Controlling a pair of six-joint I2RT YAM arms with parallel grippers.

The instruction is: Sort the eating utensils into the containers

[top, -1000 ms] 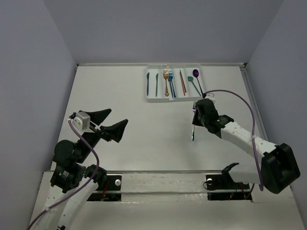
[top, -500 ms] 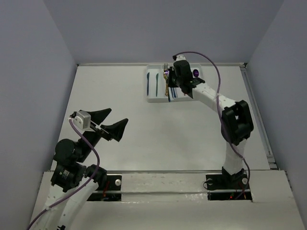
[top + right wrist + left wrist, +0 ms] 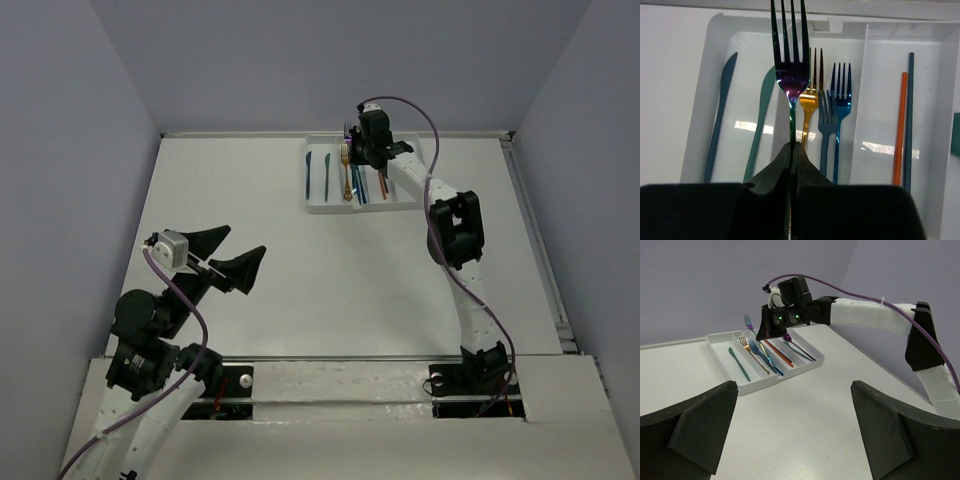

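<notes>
Right wrist: one purple fork (image 3: 791,75), three more forks (image 3: 810,102)

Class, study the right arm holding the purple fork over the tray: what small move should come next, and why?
Probably ease the right tool down and slightly toward the lying forks. Its purple fork hangs above the tray, just beside the gold fork and blue forks that share one compartment.

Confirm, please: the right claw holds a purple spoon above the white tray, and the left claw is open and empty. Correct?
Not a spoon: the right claw holds a purple fork, its four tines plain in the right wrist view. The rest stands: it is above the white tray, and the left claw is open and empty.
</notes>
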